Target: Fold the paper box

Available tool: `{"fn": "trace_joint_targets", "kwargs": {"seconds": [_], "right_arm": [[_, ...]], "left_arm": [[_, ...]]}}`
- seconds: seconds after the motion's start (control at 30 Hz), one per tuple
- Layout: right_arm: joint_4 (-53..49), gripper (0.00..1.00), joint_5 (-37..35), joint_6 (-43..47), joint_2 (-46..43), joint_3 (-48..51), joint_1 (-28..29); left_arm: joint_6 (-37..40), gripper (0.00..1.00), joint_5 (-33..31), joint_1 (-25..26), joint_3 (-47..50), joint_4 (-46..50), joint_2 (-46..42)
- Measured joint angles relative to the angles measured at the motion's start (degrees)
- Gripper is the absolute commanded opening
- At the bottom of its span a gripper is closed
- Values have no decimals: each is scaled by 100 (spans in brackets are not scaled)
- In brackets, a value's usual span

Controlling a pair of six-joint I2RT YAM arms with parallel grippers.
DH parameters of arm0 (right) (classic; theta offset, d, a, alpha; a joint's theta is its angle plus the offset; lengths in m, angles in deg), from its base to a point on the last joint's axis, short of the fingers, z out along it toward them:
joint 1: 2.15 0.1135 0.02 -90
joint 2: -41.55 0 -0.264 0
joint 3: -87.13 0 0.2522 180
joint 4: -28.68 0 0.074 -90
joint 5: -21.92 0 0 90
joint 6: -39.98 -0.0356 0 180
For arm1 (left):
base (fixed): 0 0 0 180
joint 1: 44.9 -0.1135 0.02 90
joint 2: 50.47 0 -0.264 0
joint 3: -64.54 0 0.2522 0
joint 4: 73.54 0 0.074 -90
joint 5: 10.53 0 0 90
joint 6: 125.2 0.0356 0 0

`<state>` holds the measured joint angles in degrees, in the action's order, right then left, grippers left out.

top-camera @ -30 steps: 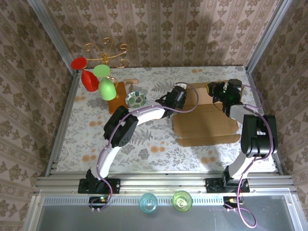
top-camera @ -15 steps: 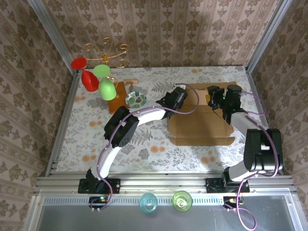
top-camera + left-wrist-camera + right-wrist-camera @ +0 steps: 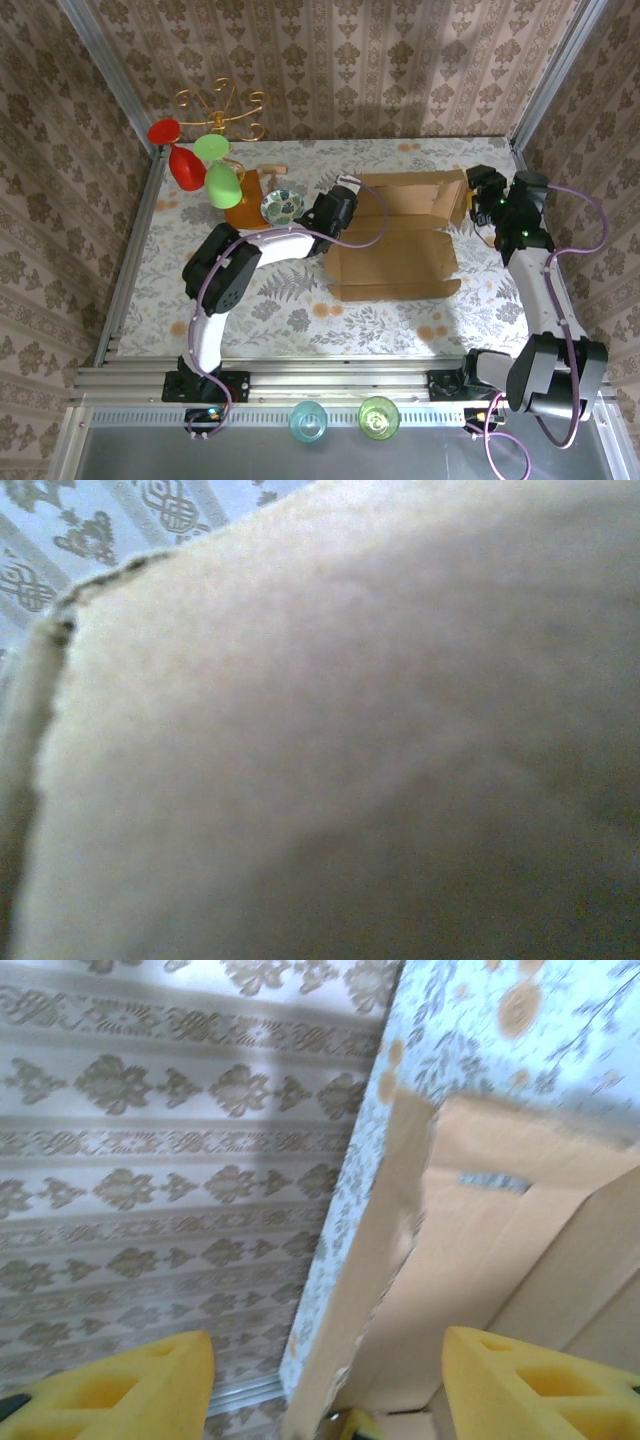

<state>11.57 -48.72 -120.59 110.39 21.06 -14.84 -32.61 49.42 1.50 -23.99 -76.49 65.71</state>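
Lying on the floral-patterned desk [image 3: 300, 310] in the top view, the plain brown corrugated-cardboard paper box [image 3: 395, 255] is resting centre-right, with its rear flaps partly raised. The left tool [image 3: 338, 207] is sitting at the box's left edge with its jaws together, apparently pinching that edge to anchor the sheet. The right tool [image 3: 482, 195] is hovering just beside the raised right flap.

Left wrist view: cardboard [image 3: 350, 730] is pressing close to the lens, consistent with that pinch.

Right wrist view: the yellow fingertips [image 3: 120, 1380] are standing well apart and gripping nothing, probably lining up on the flap edge [image 3: 400, 1260] ahead.
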Motion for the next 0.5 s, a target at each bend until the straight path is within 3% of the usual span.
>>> {"fn": "trace_joint_targets", "kwargs": {"seconds": [0.27,0.5], "right_arm": [[-289,54,81,494,1080,-839,-35],[-470,53,109,673,1648,-1464,201]], "left_arm": [[131,0,153,-151,433,-190,-269],[133,0,177,-153,463,-221,-280]]}}
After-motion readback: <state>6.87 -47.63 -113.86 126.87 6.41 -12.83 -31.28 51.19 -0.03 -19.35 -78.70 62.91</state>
